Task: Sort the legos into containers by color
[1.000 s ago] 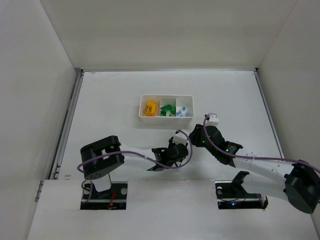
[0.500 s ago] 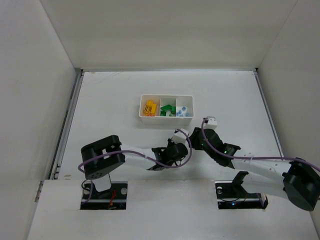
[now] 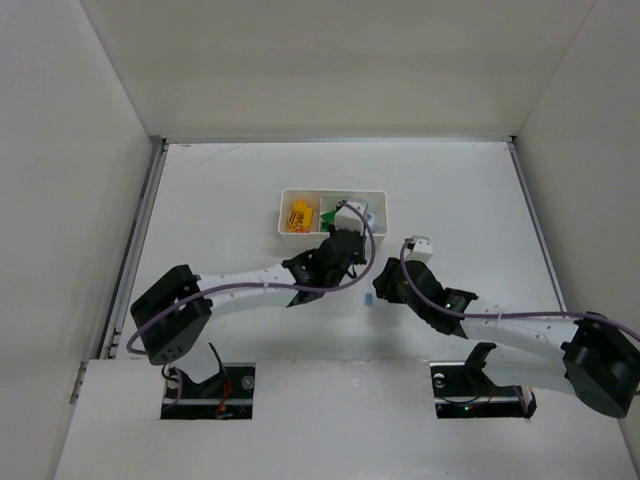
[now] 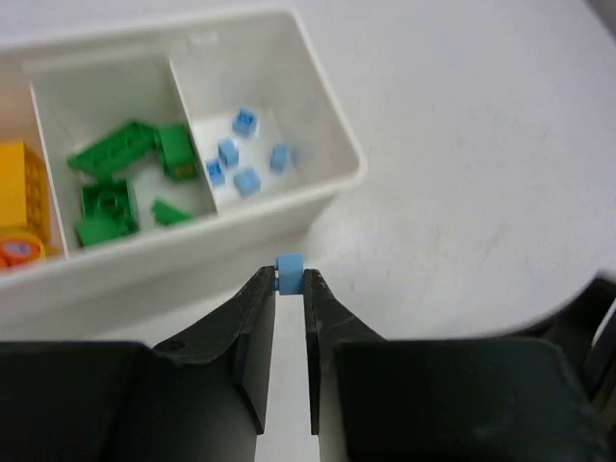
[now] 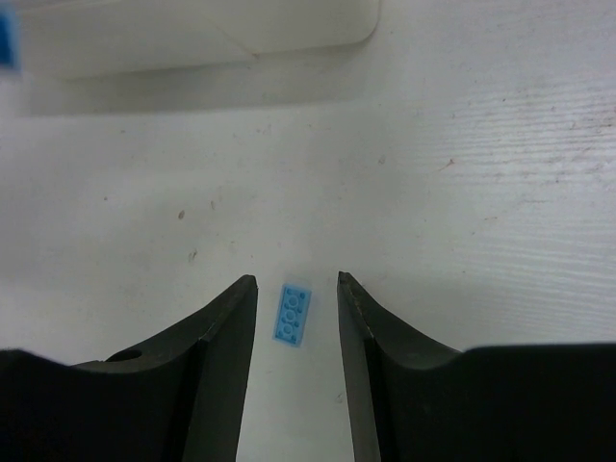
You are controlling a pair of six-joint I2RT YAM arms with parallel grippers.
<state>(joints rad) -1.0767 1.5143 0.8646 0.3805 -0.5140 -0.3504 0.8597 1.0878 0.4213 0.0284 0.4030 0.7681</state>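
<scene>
The white tray point(image 3: 333, 193) holds yellow bricks point(image 3: 298, 215) in its left compartment, green bricks point(image 4: 120, 178) in the middle and several tiny light blue pieces point(image 4: 243, 159) on the right. My left gripper point(image 4: 289, 274) is shut on a small light blue piece point(image 4: 288, 269) just in front of the tray's near wall point(image 4: 192, 245). My right gripper point(image 5: 295, 281) is open and low over the table. A flat light blue brick point(image 5: 292, 314) lies on the table between its fingers; it also shows in the top view point(image 3: 369, 298).
White walls enclose the table on three sides. The left arm point(image 3: 250, 285) stretches diagonally toward the tray. The right arm point(image 3: 500, 325) lies low across the near right of the table.
My left gripper has moved away from the near middle of the table up to the tray's front, holding the small blue piece. My right gripper has barely moved, over the flat blue brick.
</scene>
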